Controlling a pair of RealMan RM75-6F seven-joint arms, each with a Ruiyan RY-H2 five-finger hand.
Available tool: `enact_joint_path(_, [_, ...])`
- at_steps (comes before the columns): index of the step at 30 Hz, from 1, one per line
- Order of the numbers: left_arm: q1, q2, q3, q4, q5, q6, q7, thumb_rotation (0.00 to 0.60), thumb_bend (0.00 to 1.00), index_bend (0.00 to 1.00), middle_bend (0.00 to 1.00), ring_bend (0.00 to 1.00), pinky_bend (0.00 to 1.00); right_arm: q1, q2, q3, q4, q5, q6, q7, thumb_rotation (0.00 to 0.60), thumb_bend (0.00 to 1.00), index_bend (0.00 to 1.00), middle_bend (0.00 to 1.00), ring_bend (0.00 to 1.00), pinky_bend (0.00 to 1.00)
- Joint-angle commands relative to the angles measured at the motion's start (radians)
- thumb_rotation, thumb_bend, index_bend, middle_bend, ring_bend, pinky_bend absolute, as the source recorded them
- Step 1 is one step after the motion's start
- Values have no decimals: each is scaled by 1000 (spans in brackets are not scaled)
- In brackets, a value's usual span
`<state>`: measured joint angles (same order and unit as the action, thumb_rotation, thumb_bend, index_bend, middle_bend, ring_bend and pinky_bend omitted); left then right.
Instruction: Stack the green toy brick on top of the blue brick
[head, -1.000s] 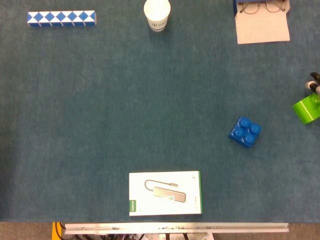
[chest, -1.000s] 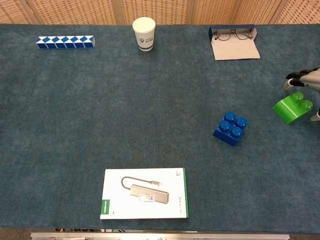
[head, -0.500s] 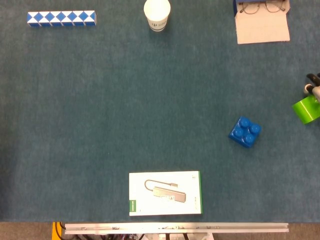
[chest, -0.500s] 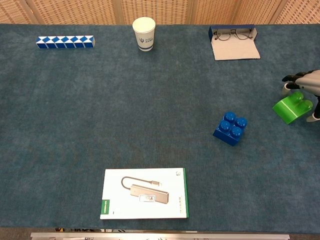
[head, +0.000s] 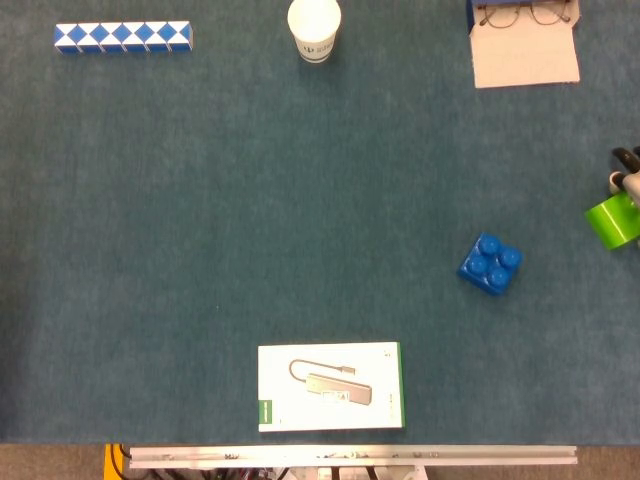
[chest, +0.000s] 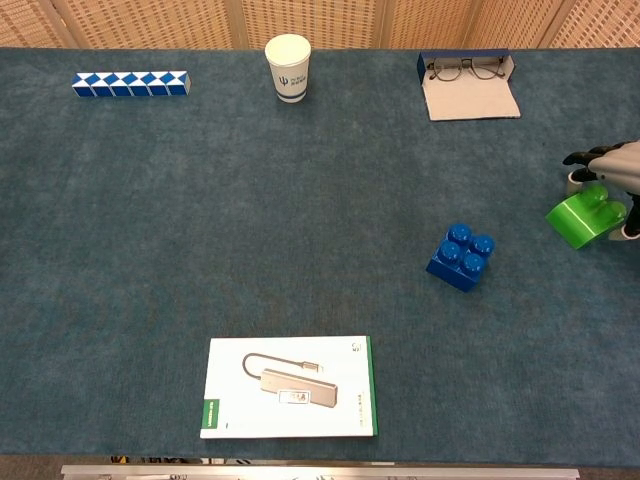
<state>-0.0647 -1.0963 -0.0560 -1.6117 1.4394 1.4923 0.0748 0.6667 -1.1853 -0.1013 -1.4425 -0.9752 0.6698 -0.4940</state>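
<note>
The green toy brick (chest: 584, 217) sits tilted at the table's far right edge, also seen in the head view (head: 613, 221). My right hand (chest: 607, 172) reaches in from the right, and its fingers (head: 624, 170) grip the brick from behind and from the near side. Most of the hand is cut off by the frame. The blue brick (chest: 460, 257) lies on the cloth to the left of the green one, studs up, apart from it (head: 490, 264). My left hand appears in neither view.
A white box (chest: 291, 386) with a green edge lies near the front. At the back stand a paper cup (chest: 288, 67), a blue-and-white snake puzzle (chest: 130, 83) and a glasses case (chest: 470, 82) with glasses.
The right hand's fingers have settled closer onto the green brick, which has shifted very slightly. Nothing else has moved.
</note>
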Motion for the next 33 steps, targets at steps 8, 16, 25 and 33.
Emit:
enact_joint_path(8, [1, 2, 0, -3, 1, 2, 0, 600, 76, 442, 363, 263, 330, 0, -10, -8, 5, 1, 16, -5, 600, 178, 367, 33, 0, 109])
enact_joint_path(16, [2, 3, -1, -5, 2, 4, 2, 600, 76, 441, 363, 263, 330, -1, 6, -7, -22, -4, 30, 5, 600, 181, 380, 35, 0, 109])
enact_joint_path(25, [4, 8, -2, -4, 3, 10, 3, 600, 76, 441, 363, 263, 330, 7, 101, 26, -166, -68, 70, 54, 600, 181, 389, 40, 0, 109])
enact_joint_path(33, [6, 11, -7, 2, -10, 8, -1, 600, 76, 441, 363, 263, 331, 29, 155, 63, -263, -169, 85, 97, 600, 181, 395, 45, 0, 109])
